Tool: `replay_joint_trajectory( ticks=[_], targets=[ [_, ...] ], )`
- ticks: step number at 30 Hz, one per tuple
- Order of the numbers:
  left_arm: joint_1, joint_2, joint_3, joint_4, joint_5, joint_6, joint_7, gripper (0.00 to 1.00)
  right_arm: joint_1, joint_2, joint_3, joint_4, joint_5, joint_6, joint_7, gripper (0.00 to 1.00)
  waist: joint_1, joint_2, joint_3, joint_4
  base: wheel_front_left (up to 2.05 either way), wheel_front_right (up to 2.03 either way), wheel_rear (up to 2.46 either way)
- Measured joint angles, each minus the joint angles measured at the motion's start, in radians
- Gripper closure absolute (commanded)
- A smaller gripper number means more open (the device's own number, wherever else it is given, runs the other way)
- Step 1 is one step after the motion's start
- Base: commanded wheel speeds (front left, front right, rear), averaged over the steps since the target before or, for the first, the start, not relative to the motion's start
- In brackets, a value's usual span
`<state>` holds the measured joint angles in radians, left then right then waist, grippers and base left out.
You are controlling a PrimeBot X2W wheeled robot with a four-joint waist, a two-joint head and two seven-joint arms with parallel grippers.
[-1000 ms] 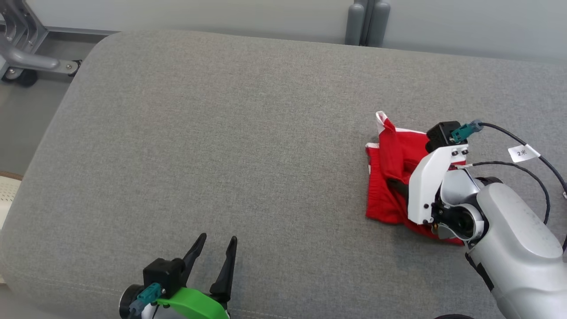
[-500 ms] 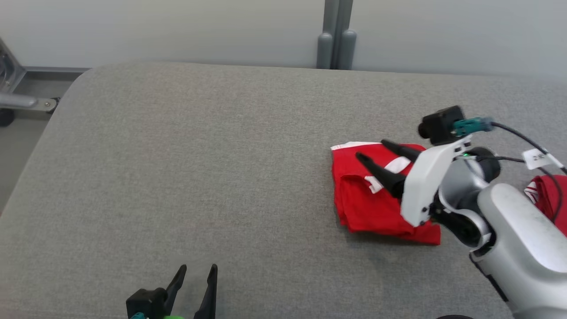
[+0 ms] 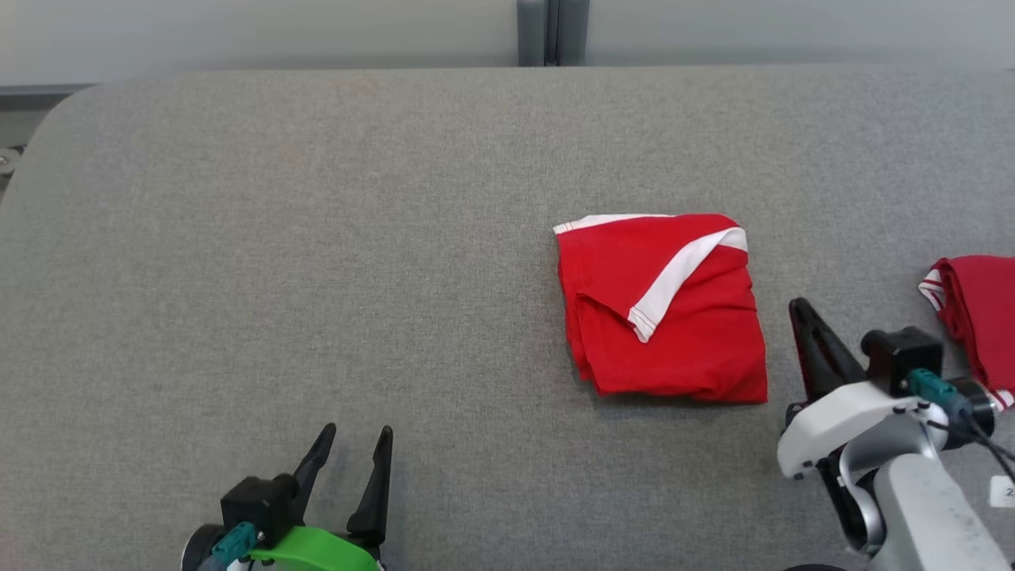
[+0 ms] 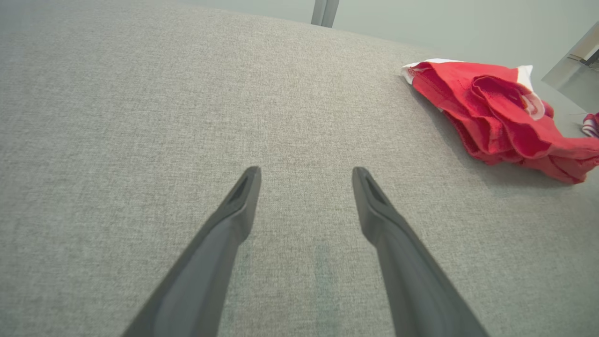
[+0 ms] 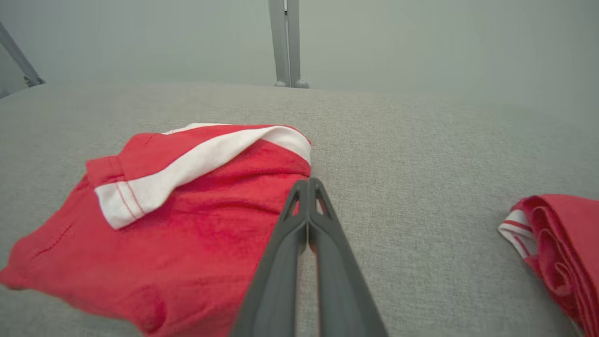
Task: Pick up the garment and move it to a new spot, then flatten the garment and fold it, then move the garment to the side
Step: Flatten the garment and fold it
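**Folded red garment (image 3: 662, 309) lying free on the grey cushion (image 3: 317, 238)**

Folded into a rough rectangle, several layers thick, with stacked edges showing along the side toward the left gripper (image 3: 358, 430). Crossed on top by a broad white band running diagonally from the far corner down to mid-panel, ending in a blunt tip with thin red stitch lines. Edged along the far side by a second, narrower strip of white. Lightly wrinkled across the red panel, slightly puffed rather than pressed flat, the near edge a little uneven.

Placed ahead and to the left of the right gripper (image 3: 797, 305), near its tips but apart from them in the head view. In the right wrist view, overlapped along its right edge by the finger shafts, contact there impossible to judge. Right jaws pressed tightly together, pinching nothing.

Well off to the right of the left gripper and somewhat ahead of it, with bare cushion between. Left jaws spread wide, empty, tips over plain grey fabric.

To the right of the right gripper's fingers, another red cloth (image 3: 971, 313) with red-and-white striped trim, bunched up, well apart from the folded garment. Beyond both pairs of jaws, a pale wall (image 3: 238, 32) and a grey upright post (image 3: 547, 32)
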<state>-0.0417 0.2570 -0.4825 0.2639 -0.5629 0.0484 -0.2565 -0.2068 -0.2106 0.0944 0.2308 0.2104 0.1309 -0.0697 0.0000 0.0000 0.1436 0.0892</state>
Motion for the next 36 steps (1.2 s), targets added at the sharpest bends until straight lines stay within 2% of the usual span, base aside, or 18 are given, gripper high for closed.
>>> replay_joint_trajectory(
  ticks=[4, 9, 17, 27, 33, 36],
  targets=[
    [-0.032, 0.007, -0.001, -0.004, 0.005, -0.003, 0.009, 0.0, -0.018, 0.076, -0.018, 0.133, -0.065, 0.0, -0.087, 1.0, 0.0, 0.0, 0.046, 0.0, 0.0, 0.0, 0.0],
    [-0.046, 0.015, -0.002, -0.002, 0.007, -0.005, 0.012, 0.0, -0.112, 0.115, -0.005, 0.242, -0.085, 0.0, -0.127, 1.0, 0.0, 0.0, 0.086, 0.005, 0.0, 0.0, 0.0],
    [-0.057, -0.005, -0.014, 0.013, 0.007, -0.009, 0.01, 0.0, -0.204, 0.132, 0.089, 0.383, -0.094, 0.0, -0.123, 1.0, 0.0, 0.0, 0.092, 0.033, 0.0, 0.0, 0.0],
    [-0.059, -0.026, -0.027, 0.055, 0.005, -0.022, 0.003, 0.0, -0.255, 0.14, 0.165, 0.409, -0.057, 0.0, -0.12, 1.0, 0.0, 0.0, 0.064, 0.066, 0.0, 0.0, 0.0],
    [-0.059, -0.042, -0.041, 0.076, 0.008, -0.031, 0.0, 0.0, -0.318, 0.131, 0.174, 0.423, -0.042, 0.0, -0.081, 1.0, 0.0, 0.0, 0.049, 0.087, 0.0, 0.0, 0.0],
    [-0.063, -0.056, -0.052, 0.093, 0.01, -0.045, -0.001, 0.0, -0.37, 0.122, 0.177, 0.483, -0.03, 0.0, -0.013, 1.0, 0.0, 0.0, 0.047, 0.11, 0.0, 0.0, 0.0]
  ],
)
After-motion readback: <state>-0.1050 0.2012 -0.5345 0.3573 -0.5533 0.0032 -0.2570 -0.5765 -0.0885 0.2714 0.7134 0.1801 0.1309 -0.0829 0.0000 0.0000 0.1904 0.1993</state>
